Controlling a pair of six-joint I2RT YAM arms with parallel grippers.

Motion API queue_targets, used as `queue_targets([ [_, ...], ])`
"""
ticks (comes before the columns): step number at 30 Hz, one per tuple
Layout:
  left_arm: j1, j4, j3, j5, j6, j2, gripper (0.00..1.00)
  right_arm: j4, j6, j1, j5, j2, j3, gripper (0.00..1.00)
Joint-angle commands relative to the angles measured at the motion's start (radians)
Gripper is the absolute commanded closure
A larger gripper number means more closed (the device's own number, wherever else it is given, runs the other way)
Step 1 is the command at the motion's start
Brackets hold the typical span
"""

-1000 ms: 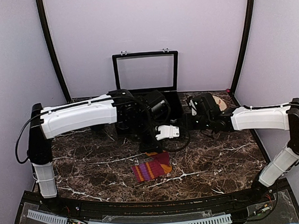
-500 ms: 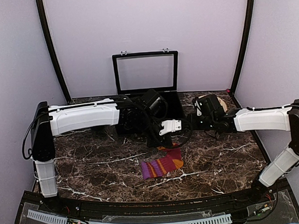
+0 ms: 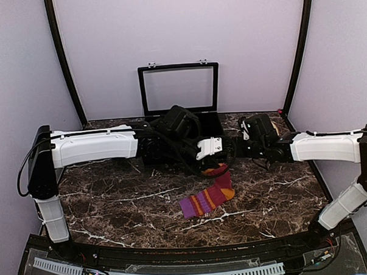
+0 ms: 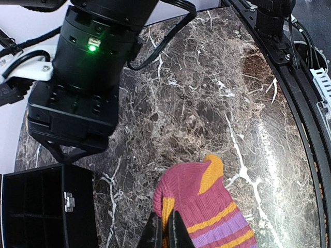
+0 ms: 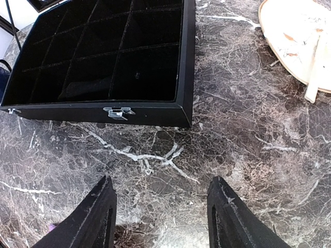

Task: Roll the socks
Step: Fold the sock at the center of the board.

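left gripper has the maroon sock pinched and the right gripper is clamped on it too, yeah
No: the right gripper is open and holds nothing, as the right wrist view shows. The left gripper does have the maroon sock pinched.

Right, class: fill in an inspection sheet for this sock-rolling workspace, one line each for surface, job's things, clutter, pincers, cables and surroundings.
Surface: dark brown marble table with white veins.
Job's things: maroon-red knitted sock with purple bands and orange patches, lying on the table, pinched at one edge; only this one sock seen.
Clutter: open black compartment case with its lid raised; pale round plate with a pale stick on it.
Pincers: left pincer shut on the sock; right pincer open above bare marble, holding nothing.
Cables: black cable looping beside the left arm's upright.
Surroundings: lilac walls; curved black frame poles.
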Motion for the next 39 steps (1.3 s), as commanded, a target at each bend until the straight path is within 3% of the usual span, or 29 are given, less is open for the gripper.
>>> queue_targets([
  [1,-0.001,0.030,0.018,0.029,0.012,-0.007,1.00,0.008,0.012,-0.004,0.005,-0.024,-0.007,0.44],
  [22,-0.001,0.255,-0.391,-0.030,-0.071,-0.197,1.00,0.003,0.016,0.051,-0.002,-0.014,0.015,0.44],
  [39,-0.012,0.276,-0.519,-0.031,-0.141,-0.240,0.86,-0.007,0.048,0.106,0.008,-0.023,-0.002,0.43],
])
